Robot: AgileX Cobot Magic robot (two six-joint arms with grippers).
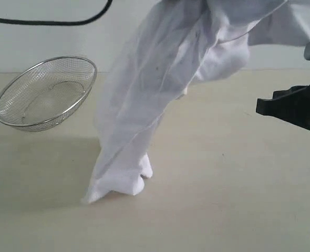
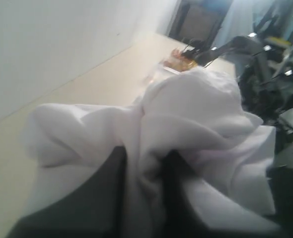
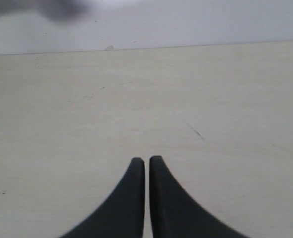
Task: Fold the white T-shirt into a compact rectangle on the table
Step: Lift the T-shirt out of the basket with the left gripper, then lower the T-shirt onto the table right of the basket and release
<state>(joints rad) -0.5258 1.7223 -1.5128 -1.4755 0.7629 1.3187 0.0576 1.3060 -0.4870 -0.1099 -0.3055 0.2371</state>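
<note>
Over the matte table (image 1: 228, 210), the creased white T-shirt (image 1: 160, 79) is being pinched by the left gripper (image 2: 145, 159) near a wire-mesh basket (image 1: 44, 93), right gripper (image 3: 146, 160) pressed together.

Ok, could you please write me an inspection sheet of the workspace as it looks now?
Surface: table, pale beige, a few tiny dark marks.
Job's things: white T-shirt hangs bunched from above, only its lower end touching the table; not folded.
Clutter: wire-mesh basket, tilted, nothing in it, apart from the shirt.
Grippers: left gripper closed on shirt cloth; right gripper shut, holding nothing, over bare table.
Cables: black cable in front of the wall above the basket.
Surroundings: pale wall behind the table; blurred equipment beyond, unclear.
</note>
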